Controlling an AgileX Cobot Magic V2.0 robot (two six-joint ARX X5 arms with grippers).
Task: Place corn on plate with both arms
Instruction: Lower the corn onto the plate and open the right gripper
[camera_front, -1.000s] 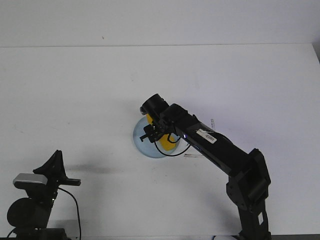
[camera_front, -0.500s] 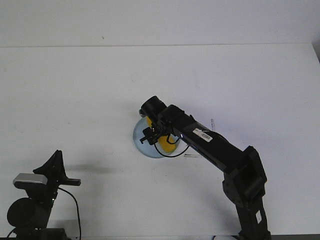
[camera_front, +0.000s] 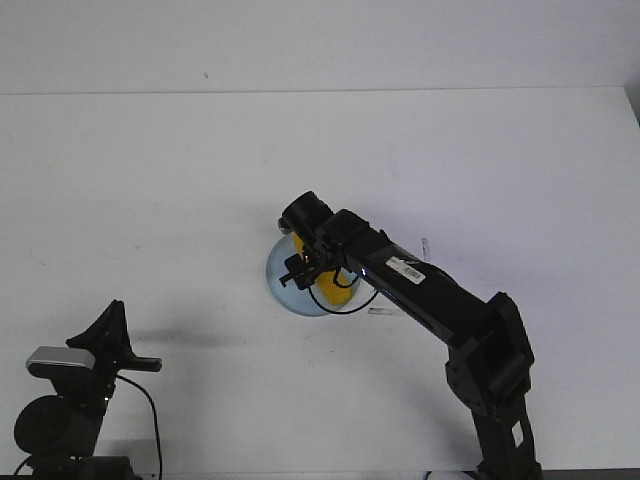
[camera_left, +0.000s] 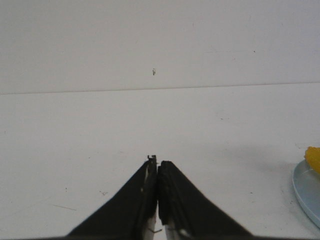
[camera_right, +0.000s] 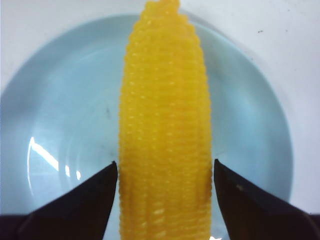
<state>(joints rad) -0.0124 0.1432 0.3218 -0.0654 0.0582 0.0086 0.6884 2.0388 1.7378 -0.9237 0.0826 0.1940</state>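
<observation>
The yellow corn (camera_right: 165, 115) lies lengthwise across the pale blue plate (camera_right: 65, 100), its tapered end reaching past the far rim. My right gripper (camera_right: 165, 167) straddles the cob's thick part, open, each black finger close beside it; a thin gap shows on one side. In the front view the right arm covers most of the plate (camera_front: 283, 287), and only bits of corn (camera_front: 341, 291) show. My left gripper (camera_left: 157, 162) is shut on nothing, raised above the table's near left (camera_front: 113, 308). The left wrist view catches the corn (camera_left: 314, 157) and the plate (camera_left: 306, 192) at the frame's edge.
The white table (camera_front: 150, 180) runs to a pale wall at the back. A small thin mark or strip (camera_front: 384, 311) lies on the table just right of the plate.
The right arm sank a little over the plate and is still moving. The left arm has not moved.
</observation>
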